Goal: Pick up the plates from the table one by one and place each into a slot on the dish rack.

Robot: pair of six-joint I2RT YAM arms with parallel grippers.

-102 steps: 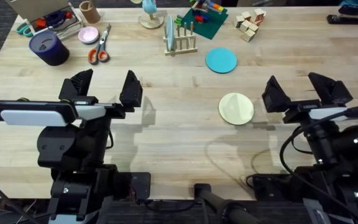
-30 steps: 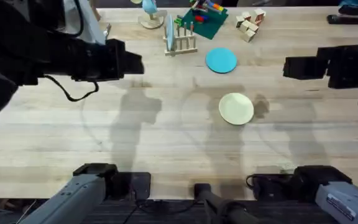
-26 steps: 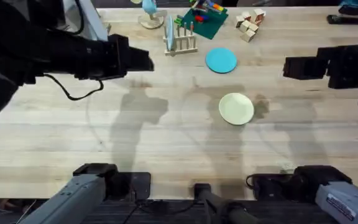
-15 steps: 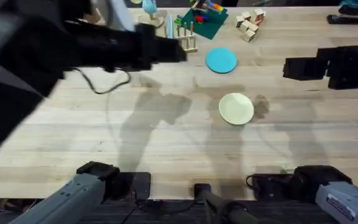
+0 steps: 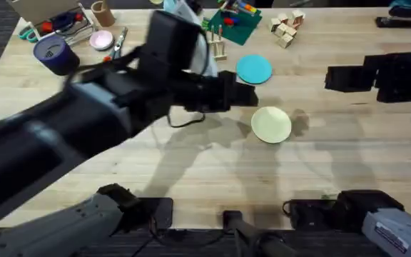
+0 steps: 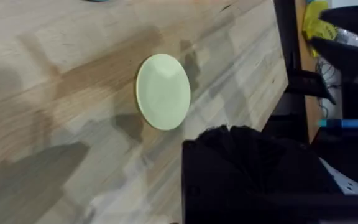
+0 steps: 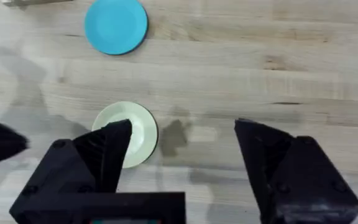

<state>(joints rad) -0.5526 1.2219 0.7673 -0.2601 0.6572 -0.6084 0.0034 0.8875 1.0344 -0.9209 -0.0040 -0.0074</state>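
While the left arm sweeps large and blurred across the overhead view, its hand (image 5: 245, 94) now sits just left of the cream plate (image 5: 271, 124) and below the blue plate (image 5: 253, 69); half a second ago it was farther left, by the rack (image 5: 216, 50), and a second ago it was over the left half of the surface (image 5: 191, 171). This hand is clenched: its tip is a dark smear from above, and its own wrist view shows a single black mass at the lower edge. That wrist view shows the cream plate (image 6: 163, 91) lying flat on the planks, with the arm's shadow falling beside it.

The right hand (image 7: 182, 155) is released, its two black fingers (image 7: 114, 149) spread wide and holding nothing. From its wrist camera the cream plate (image 7: 129, 142) lies partly behind one finger, and the blue plate (image 7: 115, 26) lies farther off, apart from it. From above, this hand (image 5: 337, 77) hangs at the right side, well right of both plates, where it was a second ago.

Both plates rest flat on the surface in the same spots as in the earlier frames, the blue one nearer the rack. The rack is partly hidden behind the left arm.
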